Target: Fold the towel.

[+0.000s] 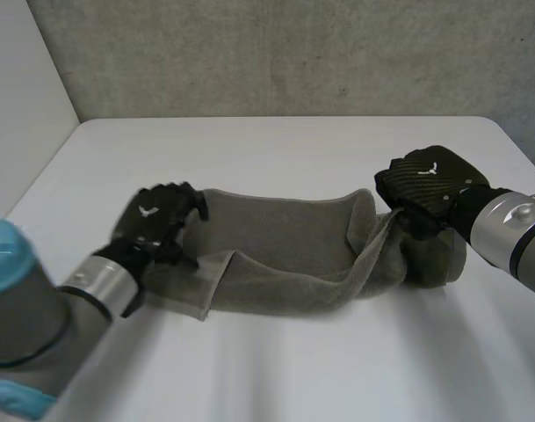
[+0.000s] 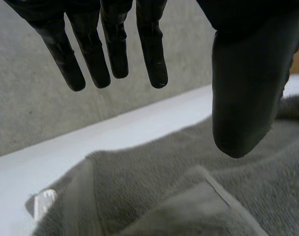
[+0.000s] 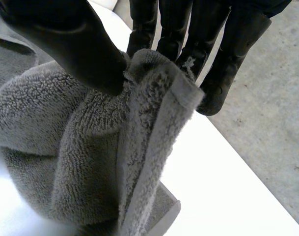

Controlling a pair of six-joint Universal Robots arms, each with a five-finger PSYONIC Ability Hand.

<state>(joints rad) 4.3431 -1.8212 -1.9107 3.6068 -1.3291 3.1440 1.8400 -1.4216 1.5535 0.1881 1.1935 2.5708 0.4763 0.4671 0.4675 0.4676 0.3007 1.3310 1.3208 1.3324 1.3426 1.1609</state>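
A grey towel (image 1: 285, 251) lies stretched across the middle of the white table (image 1: 276, 149), partly folded along its length. My left hand (image 1: 157, 220) is moving over the towel's left end. In the left wrist view its fingers (image 2: 110, 54) hang straight and apart above the towel (image 2: 198, 196), holding nothing. My right hand (image 1: 430, 189) is at the towel's right end, lifted a little off the table. In the right wrist view its thumb (image 3: 75, 44) and fingers (image 3: 223, 59) pinch a bunched edge of the towel (image 3: 139, 128).
A grey wall (image 1: 293, 53) runs behind the table's far edge. A white panel (image 1: 21, 97) stands at the left. A small white label (image 2: 43, 201) shows at the towel's left corner.
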